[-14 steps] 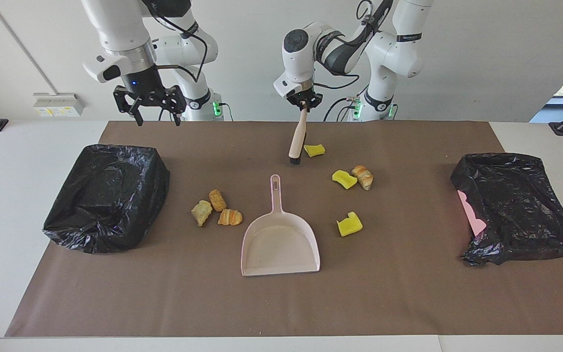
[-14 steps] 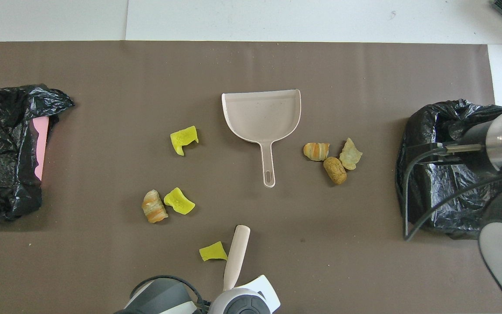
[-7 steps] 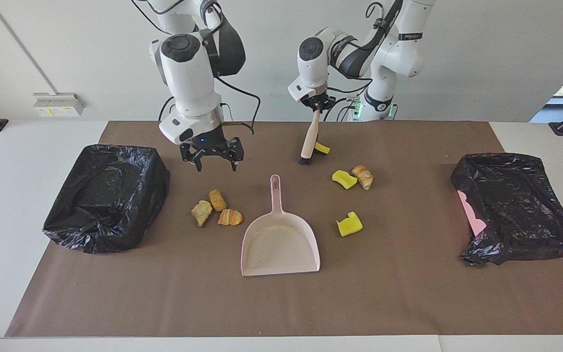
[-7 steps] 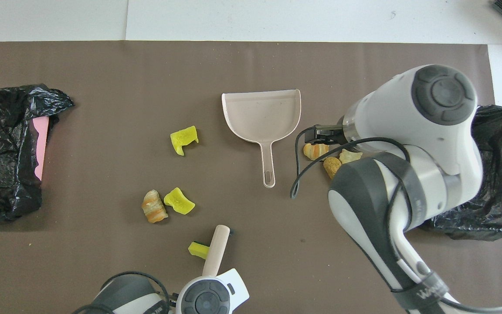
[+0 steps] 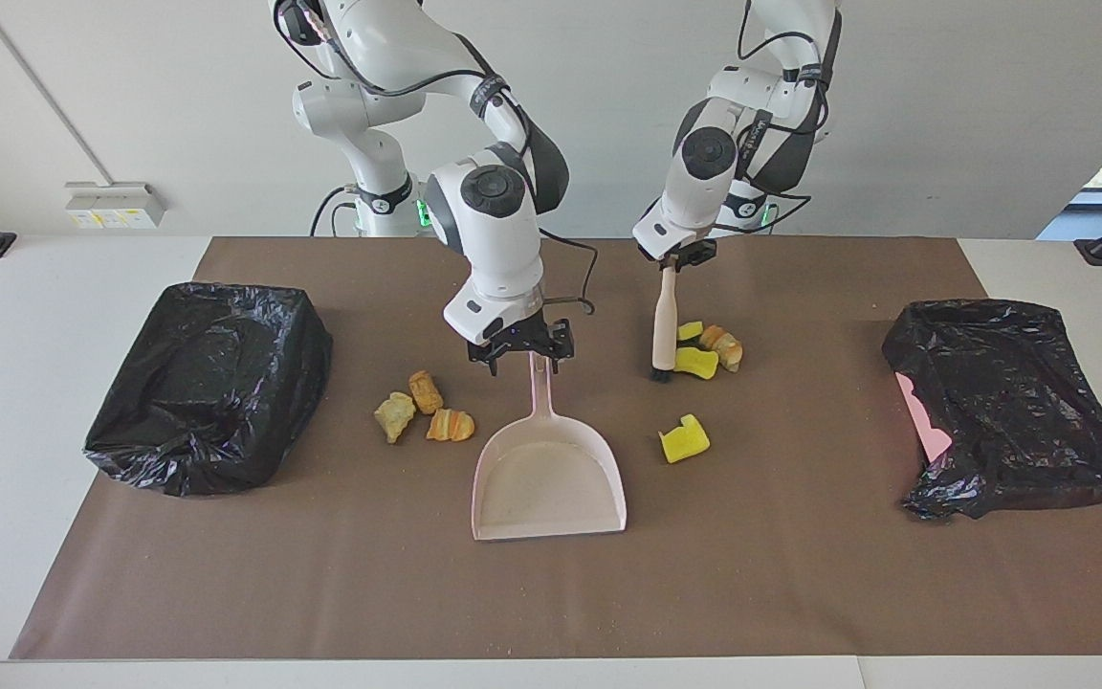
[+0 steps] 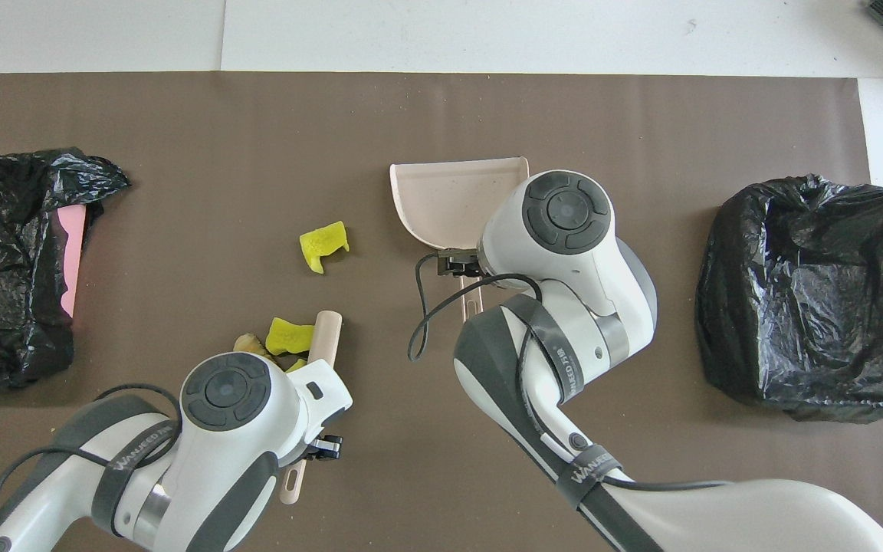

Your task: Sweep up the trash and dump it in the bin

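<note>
Both arms have moved out over the brown mat since half a second ago. Nearest the robots, the left gripper [image 5: 673,258] holds the beige brush [image 5: 664,330] by its handle top, fingers closed on it; the brush now slants low, bristles on the surface, and it has pushed the yellow sponge it was beside earlier against the next pieces. That cluster [image 5: 707,350] of two yellow sponge chunks and one tan bread lump now sits bunched together, touching the brush head, toward the left arm's end of the mat.

The right gripper [image 5: 520,352] has swung from over the bread lumps to above the scoop end of the pale pink dustpan's handle [image 5: 539,388], fingers spread, not touching it.

Farther out, three bread lumps [image 5: 423,410] lie beside the dustpan [image 5: 548,478] toward the right arm's end, and a lone yellow sponge chunk [image 5: 684,439] lies beside it toward the left arm's end.

Two bins lined with black bags sit at the mat's ends, one [image 5: 209,383] by the right arm and one [image 5: 1008,402] by the left arm.
</note>
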Robot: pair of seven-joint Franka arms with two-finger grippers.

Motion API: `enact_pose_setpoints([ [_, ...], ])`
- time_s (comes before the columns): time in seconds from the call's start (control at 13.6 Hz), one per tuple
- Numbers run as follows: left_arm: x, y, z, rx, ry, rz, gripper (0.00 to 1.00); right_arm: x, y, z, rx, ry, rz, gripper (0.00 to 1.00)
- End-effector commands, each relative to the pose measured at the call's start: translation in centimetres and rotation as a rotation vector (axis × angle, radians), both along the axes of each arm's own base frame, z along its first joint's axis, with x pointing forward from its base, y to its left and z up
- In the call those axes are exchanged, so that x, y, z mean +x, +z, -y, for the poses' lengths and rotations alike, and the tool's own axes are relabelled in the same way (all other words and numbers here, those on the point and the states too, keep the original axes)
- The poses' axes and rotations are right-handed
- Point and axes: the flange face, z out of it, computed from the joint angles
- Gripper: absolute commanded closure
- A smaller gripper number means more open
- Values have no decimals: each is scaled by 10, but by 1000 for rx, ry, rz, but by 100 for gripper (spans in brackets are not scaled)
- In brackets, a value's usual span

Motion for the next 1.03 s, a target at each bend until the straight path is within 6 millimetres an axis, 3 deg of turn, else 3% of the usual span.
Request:
enact_pose_setpoints([
  [0.0, 38, 35, -31, -25, 21, 37, 100, -1, -23, -14, -7, 30, -16, 0],
  [0.15, 58, 56, -47, -39, 55, 58, 100, -10, -40, -21, -30, 56, -38, 0],
  [0.37, 84, 57, -60, -87, 137, 139, 100, -13, -45, -19, -40, 79, -47, 0],
  [0.51, 112, 54, -65, -176, 242, 168, 100, -19, -55, -21, -49, 90, -61, 18],
  [0.59, 133, 51, -59, -199, 284, 163, 100, -19, -55, -20, -65, 107, -59, 46],
  [0.66, 152, 48, -52, -205, 335, 164, 100, -17, -54, -18, -78, 117, -46, 88],
  [0.73, 167, 45, -42, -232, 407, 164, 100, -17, -51, -18, -81, 104, -50, 100],
  [0.95, 184, 36, -31, -328, 535, 198, 100, -9, -41, -13, -90, 96, -61, 100],
])
